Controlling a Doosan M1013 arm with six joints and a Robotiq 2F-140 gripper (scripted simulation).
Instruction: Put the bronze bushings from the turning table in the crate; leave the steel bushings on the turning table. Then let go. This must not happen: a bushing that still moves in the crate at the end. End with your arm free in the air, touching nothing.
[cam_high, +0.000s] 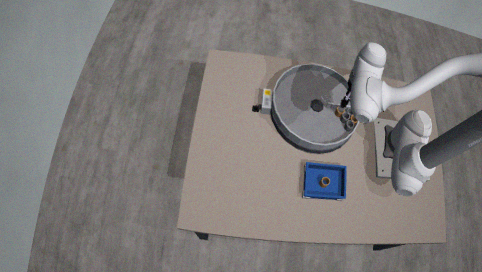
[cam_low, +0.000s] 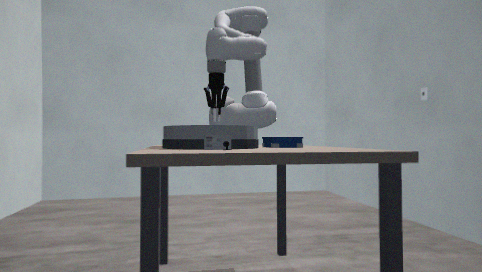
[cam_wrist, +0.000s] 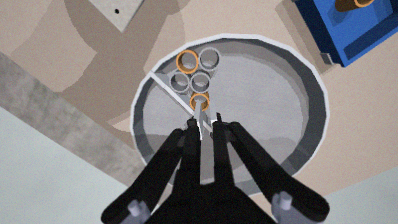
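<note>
From above, a tan desk (cam_high: 240, 200) is seen carrying a round grey turning table (cam_high: 295, 130) with a raised rim. At the right edge of its disc a small cluster of bushings (cam_high: 348, 120) is gathered, steel and bronze ones side by side, partly covered by the white arm (cam_high: 370, 85). A blue crate (cam_high: 306, 181) lies on the desk just in front of the turning table, and one bronze bushing (cam_high: 325, 182) is seen inside it. A small grey box with a yellow label (cam_high: 266, 99) is set against the turning table's left side.

From the exterior view, the hand (cam_low: 216, 116) is seen pointing straight down, its tips just above the turning table's rim (cam_low: 210, 131). The crate (cam_low: 282, 141) is seen low on the desk to the right.

From the wrist view, the hand (cam_wrist: 206, 123) is seen nearly clenched, with only a narrow gap between the fingertips. A bronze bushing (cam_wrist: 200, 100) is seen directly beyond the tips; nothing is gripped. Beyond it three steel bushings (cam_wrist: 199, 80) and a second bronze bushing (cam_wrist: 187, 61) are packed together, touching, beside a thin divider wall (cam_wrist: 170, 92). A corner of the crate (cam_wrist: 345, 35) is seen at the upper right.
</note>
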